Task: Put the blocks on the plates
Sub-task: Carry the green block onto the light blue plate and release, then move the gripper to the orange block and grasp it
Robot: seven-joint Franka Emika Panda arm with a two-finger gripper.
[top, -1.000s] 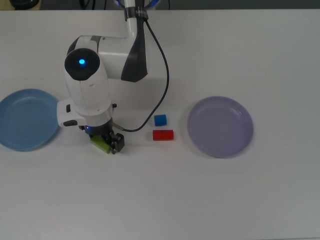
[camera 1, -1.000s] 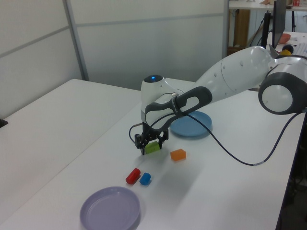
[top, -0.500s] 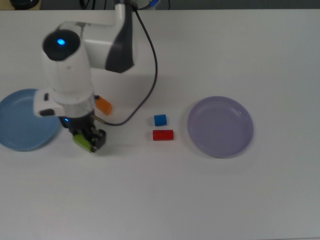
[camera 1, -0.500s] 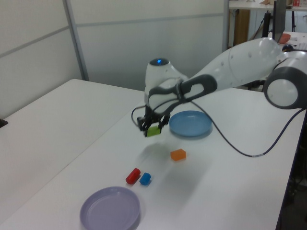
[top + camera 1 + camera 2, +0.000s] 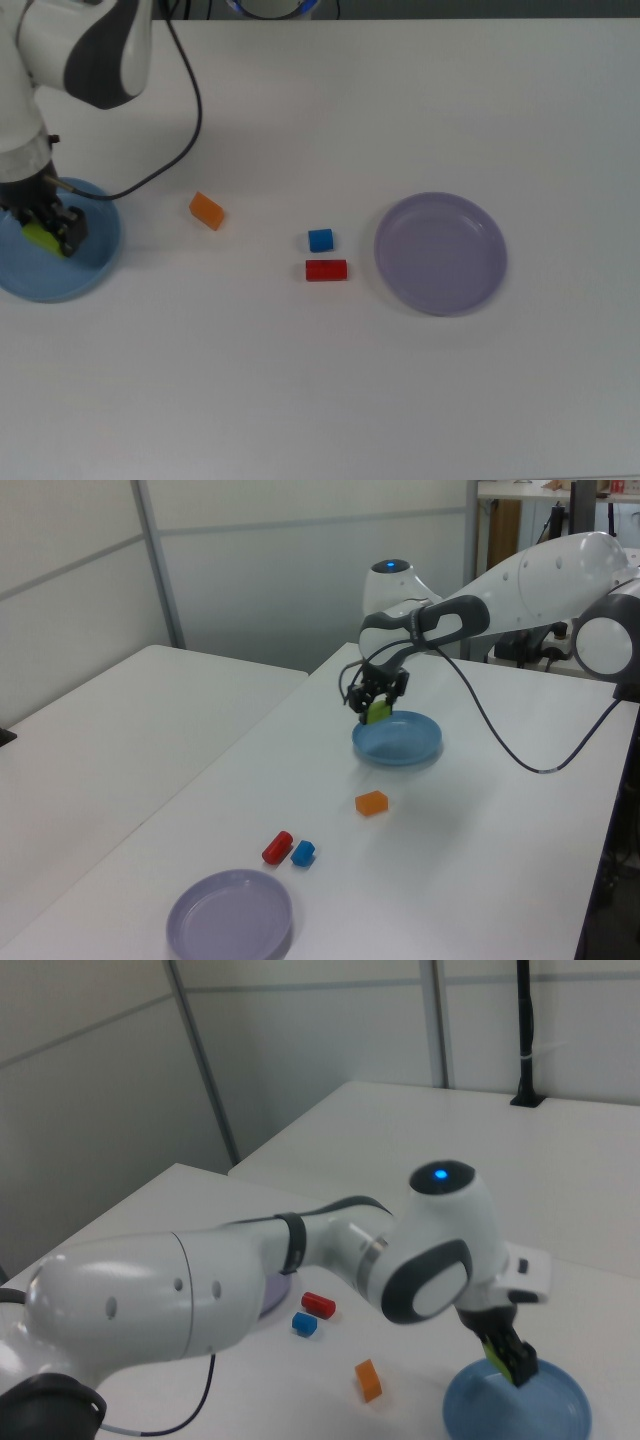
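My gripper (image 5: 45, 232) (image 5: 378, 706) (image 5: 504, 1352) is shut on the green block (image 5: 40, 236) (image 5: 377, 711) (image 5: 494, 1348) and holds it just above the light blue plate (image 5: 90, 270) (image 5: 400, 745) (image 5: 520, 1412) at the top view's far left. The orange block (image 5: 207, 210) (image 5: 371, 802) (image 5: 368, 1380) lies on the table to the right of that plate in the top view. The blue cube (image 5: 320, 239) (image 5: 303, 854) (image 5: 304, 1324) and red block (image 5: 326, 269) (image 5: 277, 847) (image 5: 318, 1304) sit side by side just left of the empty lavender plate (image 5: 441, 253) (image 5: 230, 916).
The arm's black cable (image 5: 180, 110) (image 5: 500, 750) hangs over the white table. A second white table (image 5: 110, 730) stands beyond a gap at the left view's left. Grey wall panels (image 5: 300, 570) close off the back.
My gripper has carried the green block leftward in the top view, from the table near the orange block to above the light blue plate. The other blocks have not moved.
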